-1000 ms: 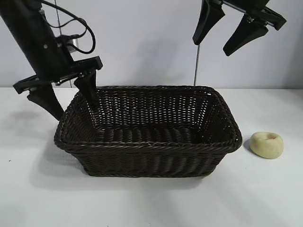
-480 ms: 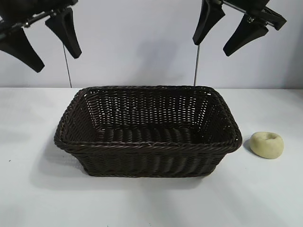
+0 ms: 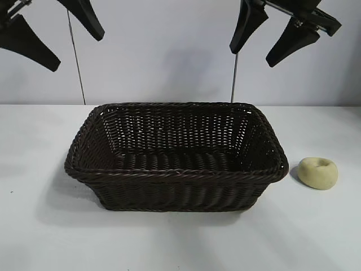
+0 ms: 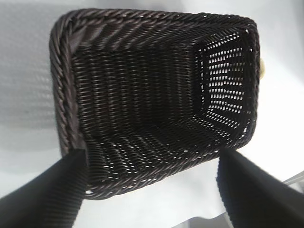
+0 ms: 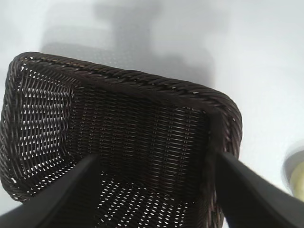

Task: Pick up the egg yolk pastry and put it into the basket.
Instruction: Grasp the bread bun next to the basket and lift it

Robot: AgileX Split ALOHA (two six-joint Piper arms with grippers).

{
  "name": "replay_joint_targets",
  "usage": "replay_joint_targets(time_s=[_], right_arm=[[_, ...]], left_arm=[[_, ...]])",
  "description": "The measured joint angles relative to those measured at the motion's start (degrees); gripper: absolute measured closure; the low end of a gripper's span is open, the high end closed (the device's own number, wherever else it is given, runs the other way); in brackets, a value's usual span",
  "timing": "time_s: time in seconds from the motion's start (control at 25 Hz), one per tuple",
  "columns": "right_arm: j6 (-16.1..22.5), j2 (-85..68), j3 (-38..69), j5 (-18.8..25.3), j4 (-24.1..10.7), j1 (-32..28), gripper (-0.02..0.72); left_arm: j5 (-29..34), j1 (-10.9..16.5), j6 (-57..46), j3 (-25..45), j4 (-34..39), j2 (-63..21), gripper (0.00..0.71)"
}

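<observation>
The right claw (image 3: 274,46) is held high above the far right corner of the large rectangular dark brown woven wicker basket (image 3: 175,169), with its black fingers (image 5: 71,194) spread apart and nothing between them. Below it and toward the camera side, on the white tabletop (image 3: 316,237), the small pale yellow-cream round egg yolk pastry (image 3: 317,172) is found, just beside the right short wall of the basket and not touching it. In the right wrist view only a pale edge of the pastry (image 5: 298,178) is seen, past one finger. The left claw (image 3: 53,31) is also up high, over the far left side, spread and empty; the whole inside of the basket (image 4: 156,109) is seen under it, and nothing lies in it.

The step in hand is judged to be the reach for the pastry, which is not yet begun. The right claw is nearer, so it is probably the one to be used. It should be brought outward past the braided rim and then lowered straight over the dimple, so that the fingers come down on both sides of the round body. The pastry looks soft, so a gentle closing is advised. The lift should be high enough to clear the rim.

No brand, label or writing can be read anywhere.
</observation>
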Motion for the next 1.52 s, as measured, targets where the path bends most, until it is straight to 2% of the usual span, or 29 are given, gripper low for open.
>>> replay_joint_targets(time_s=[0.12, 0.36, 0.64, 1.28, 1.52], right_arm=[[0.0, 0.0, 0.0, 0.0, 0.0, 0.0, 0.209], [0.0, 0.0, 0.0, 0.1, 0.0, 0.0, 0.209], [0.0, 0.0, 0.0, 0.2, 0.0, 0.0, 0.209], [0.0, 0.0, 0.0, 0.4, 0.0, 0.0, 0.209], [0.0, 0.0, 0.0, 2.8, -0.9, -0.2, 0.209]], left_arm=[[-2.9, 0.0, 1.2, 2.7, -2.8, 0.0, 0.163], [-4.9, -0.3, 1.9, 3.2, -3.8, 0.1, 0.165], [-6.0, -2.8, 1.9, 3.5, -3.9, 2.9, 0.168], [-6.4, -2.8, 1.9, 3.6, -3.9, 3.1, 0.168], [-6.4, -2.8, 1.9, 3.6, -3.9, 3.1, 0.168]])
